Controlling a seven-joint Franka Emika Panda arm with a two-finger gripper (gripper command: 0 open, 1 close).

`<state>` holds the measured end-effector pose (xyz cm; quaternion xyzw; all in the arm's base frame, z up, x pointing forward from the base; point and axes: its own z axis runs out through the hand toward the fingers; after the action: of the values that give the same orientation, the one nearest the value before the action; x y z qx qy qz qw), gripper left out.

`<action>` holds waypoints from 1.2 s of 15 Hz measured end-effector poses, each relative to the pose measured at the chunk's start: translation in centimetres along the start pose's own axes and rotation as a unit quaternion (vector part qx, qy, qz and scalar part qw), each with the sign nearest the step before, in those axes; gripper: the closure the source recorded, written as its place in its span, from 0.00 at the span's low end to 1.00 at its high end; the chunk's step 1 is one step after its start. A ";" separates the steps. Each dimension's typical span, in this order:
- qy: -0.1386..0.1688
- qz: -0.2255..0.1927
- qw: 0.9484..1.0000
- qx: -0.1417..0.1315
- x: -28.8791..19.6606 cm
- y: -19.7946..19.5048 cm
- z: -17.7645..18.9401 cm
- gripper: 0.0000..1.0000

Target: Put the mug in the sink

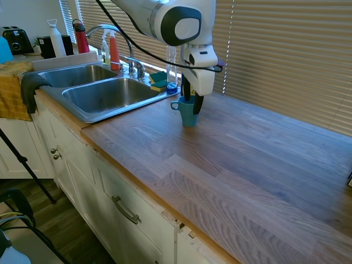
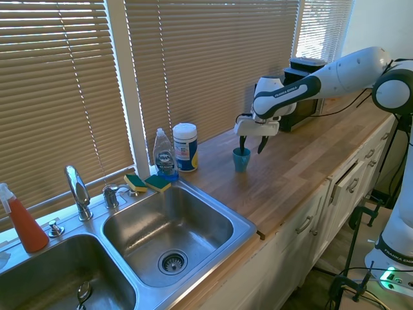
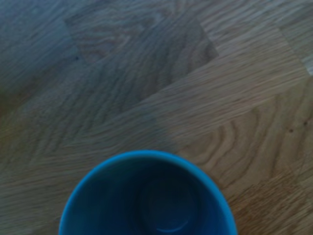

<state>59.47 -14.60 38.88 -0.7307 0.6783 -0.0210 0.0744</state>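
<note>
First exterior: gripper (image 1: 192,104) down over mug (image 1: 186,111), fingers spread, one inside the rim, one outside; clamped or not, cannot tell. Upright on counter (image 1: 236,159), just beyond sink (image 1: 104,93); bare wood on the far side.

Second exterior: canister (image 2: 186,146) and soap bottle (image 2: 165,155) left of mug, behind basin.

Wrist: teal, empty inside.

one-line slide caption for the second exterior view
Open gripper straddling the teal mug on the wooden counter.
</note>
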 end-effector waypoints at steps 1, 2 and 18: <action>-0.001 0.000 1.000 -0.006 0.1 -0.2 0.5 1.00; -0.002 0.000 1.000 -0.010 0.1 -0.5 0.9 1.00; -0.001 -0.002 1.000 -0.024 1.1 -2.3 3.0 1.00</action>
<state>62.20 -15.33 36.19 -0.7339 0.6767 -0.0046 0.0578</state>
